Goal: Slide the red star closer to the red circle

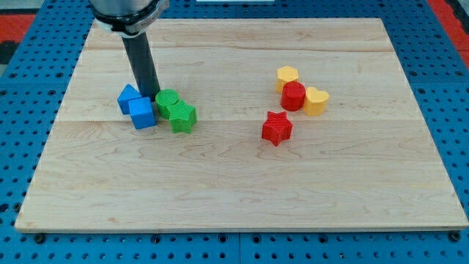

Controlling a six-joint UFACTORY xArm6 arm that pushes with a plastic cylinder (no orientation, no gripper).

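**Tip among the blue and green blocks, red star well off to the right**

My tip (152,97) comes down on the view's left half of the wooden board (234,198), at the end of the straight dark rod (141,66). It grasps nothing: a bare rod end, it only stands among blocks. It sits in the small gap at the top of a cluster of four. Just to its left is a blue block (128,97) with an angled outline, and just below it a blue cube (143,114). Just to its right is a green block (168,102) with a rounded top, and touching that one on the lower right is a green star (183,116). Whether the tip actually touches any of them cannot be told.

The red star (276,127) lies well apart from the tip, on the view's right half of the board. The red circle (293,96) stands up and to the right of it, near it but with a strip of bare wood between the two. Touching the red circle at its upper left is a yellow hexagon-like block (287,76), and touching it on the right is a yellow heart-shaped block (316,101).

The board rests on a blue pegboard surface (29,147).
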